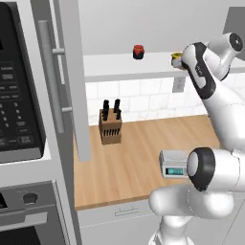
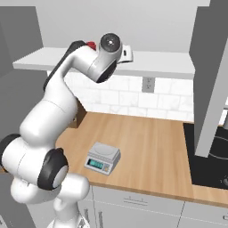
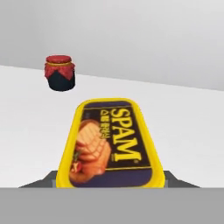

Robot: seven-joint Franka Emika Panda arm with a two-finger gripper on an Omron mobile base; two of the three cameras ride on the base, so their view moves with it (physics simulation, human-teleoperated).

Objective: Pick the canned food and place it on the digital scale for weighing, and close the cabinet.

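Hand view puts the canned food (image 3: 114, 144) between your gripper's fingers, lying on the cabinet's (image 1: 72, 72) white inner shelf, with the red jar (image 3: 60, 72) farther back on the same shelf. You can tell that the gripper is wide, since its finger tips show on either side of the can. The digital scale (image 2: 103, 158) waits on the tabletop (image 2: 151, 147) below the shelf, platform bare. The cabinet door stands open for reach.
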